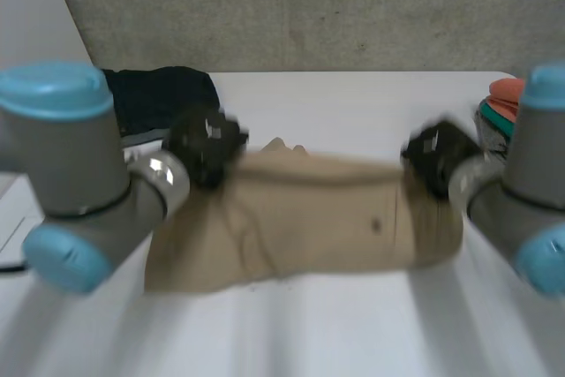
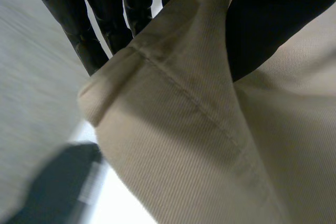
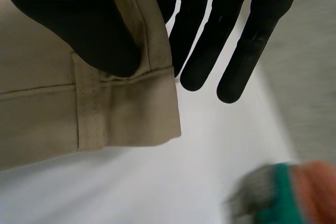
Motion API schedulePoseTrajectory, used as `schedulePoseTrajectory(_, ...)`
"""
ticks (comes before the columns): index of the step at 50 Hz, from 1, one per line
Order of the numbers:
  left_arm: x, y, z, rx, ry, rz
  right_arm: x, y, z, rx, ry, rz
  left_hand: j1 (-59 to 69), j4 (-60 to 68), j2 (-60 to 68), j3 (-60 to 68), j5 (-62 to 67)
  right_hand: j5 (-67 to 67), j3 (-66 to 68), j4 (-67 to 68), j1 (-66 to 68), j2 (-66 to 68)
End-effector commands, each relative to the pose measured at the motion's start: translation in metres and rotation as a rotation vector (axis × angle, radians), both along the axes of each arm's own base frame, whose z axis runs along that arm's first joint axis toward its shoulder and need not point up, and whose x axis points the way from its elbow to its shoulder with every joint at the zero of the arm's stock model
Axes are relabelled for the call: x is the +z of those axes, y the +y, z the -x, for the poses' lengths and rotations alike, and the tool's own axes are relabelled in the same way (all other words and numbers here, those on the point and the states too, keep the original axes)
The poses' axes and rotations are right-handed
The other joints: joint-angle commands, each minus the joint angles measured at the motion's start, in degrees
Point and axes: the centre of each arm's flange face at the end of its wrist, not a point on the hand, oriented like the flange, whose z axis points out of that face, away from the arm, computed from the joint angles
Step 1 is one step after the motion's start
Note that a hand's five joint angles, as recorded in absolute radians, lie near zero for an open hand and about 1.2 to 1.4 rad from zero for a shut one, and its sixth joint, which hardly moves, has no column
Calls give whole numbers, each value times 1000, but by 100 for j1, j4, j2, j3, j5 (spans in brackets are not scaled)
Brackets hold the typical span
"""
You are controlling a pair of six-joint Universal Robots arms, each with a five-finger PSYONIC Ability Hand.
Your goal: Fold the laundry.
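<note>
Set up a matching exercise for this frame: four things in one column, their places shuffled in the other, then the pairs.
Things:
1. beige cloth
2. dark cloth
3. orange and green pile
4. left hand

Places:
A. at the right edge of the table
B. pinching one end of the beige cloth
C. across the middle of the table
D. at the far left of the table

Pairs: 1-C; 2-D; 3-A; 4-B
</note>
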Motion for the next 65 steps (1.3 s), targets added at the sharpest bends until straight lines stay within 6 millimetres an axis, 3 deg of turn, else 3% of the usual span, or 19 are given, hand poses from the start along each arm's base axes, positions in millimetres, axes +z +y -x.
schedulePoseTrajectory(1, 75, -77, 22, 24, 111, 516, 108, -76, -21, -108, -251, 505, 857, 965, 954, 957, 946, 1205, 1180, 1135, 1625, 1251)
schedulePoseTrajectory(3, 112, -89, 29, 32, 212, 722, 151, -90, -27, -105, -390, 730, 974, 1082, 1071, 1074, 1063, 1205, 1180, 1135, 1625, 1251)
schedulePoseTrajectory(7, 158, -95, 31, 6, 373, 959, 198, -94, -29, -100, -535, 1004, 1058, 1166, 1155, 1158, 1147, 1205, 1180, 1135, 1625, 1251)
schedulePoseTrajectory(10, 171, -95, 29, 1, 440, 1005, 211, -92, -30, -90, -581, 1095, 1126, 1234, 1223, 1226, 1215, 1205, 1180, 1135, 1625, 1251)
schedulePoseTrajectory(13, 168, -100, 24, 9, 465, 964, 209, -94, -30, -89, -587, 1094, 1126, 1234, 1223, 1226, 1215, 1205, 1180, 1135, 1625, 1251)
schedulePoseTrajectory(17, 143, -100, 25, 3, 437, 868, 186, -96, -34, -85, -559, 1020, 1109, 1217, 1206, 1209, 1199, 1205, 1180, 1135, 1625, 1251)
schedulePoseTrajectory(21, 113, -99, 24, -3, 397, 788, 147, -101, -38, -82, -504, 905, 1092, 1201, 1189, 1192, 1182, 1205, 1180, 1135, 1625, 1251)
schedulePoseTrajectory(25, 74, -92, 26, -12, 354, 676, 84, -103, -41, -85, -419, 727, 1076, 1184, 1172, 1175, 1165, 1205, 1180, 1135, 1625, 1251)
schedulePoseTrajectory(28, 45, -87, 25, -14, 321, 596, 50, -102, -40, -90, -369, 631, 1076, 1184, 1172, 1175, 1165, 1205, 1180, 1135, 1625, 1251)
schedulePoseTrajectory(29, 26, -82, 27, -21, 301, 542, 29, -99, -40, -91, -338, 570, 1076, 1184, 1172, 1175, 1165, 1205, 1180, 1135, 1625, 1251)
schedulePoseTrajectory(32, -9, -69, 31, -40, 269, 443, 3, -94, -38, -91, -291, 489, 1076, 1184, 1172, 1175, 1165, 1205, 1180, 1135, 1625, 1251)
schedulePoseTrajectory(33, -31, -58, 33, -53, 248, 376, -9, -89, -36, -92, -265, 442, 1059, 1167, 1156, 1159, 1148, 1205, 1180, 1135, 1625, 1251)
schedulePoseTrajectory(38, -65, -26, 31, -81, 194, 231, -28, -73, -27, -100, -202, 320, 1092, 1200, 1189, 1192, 1181, 1205, 1180, 1135, 1625, 1251)
schedulePoseTrajectory(44, -42, 12, 13, -85, 137, 127, -30, -40, -12, -86, -98, 118, 1160, 1268, 1256, 1259, 1249, 1205, 1180, 1135, 1625, 1251)
schedulePoseTrajectory(48, -18, 51, 0, -104, 73, 15, -21, -5, 0, -34, 23, -36, 1343, 1451, 1439, 1442, 1432, 1205, 1180, 1135, 1625, 1251)
schedulePoseTrajectory(49, -8, 68, -8, -111, 37, -47, -15, 13, 8, -16, 93, -100, 1343, 1451, 1439, 1442, 1432, 1205, 1180, 1135, 1625, 1251)
schedulePoseTrajectory(53, -2, 112, -34, -112, -104, -287, -7, 63, 29, 55, 274, -242, 1343, 1451, 1439, 1442, 1432, 1205, 1180, 1135, 1625, 1251)
schedulePoseTrajectory(57, -6, 143, -49, -127, -231, -496, -6, 79, 42, 86, 355, -255, 1343, 1451, 1439, 1442, 1432, 1205, 1180, 1135, 1625, 1251)
schedulePoseTrajectory(65, -15, 109, -27, -119, -142, -348, -17, 75, 42, 65, 326, -213, 1343, 1451, 1439, 1442, 1432, 1205, 1180, 1135, 1625, 1251)
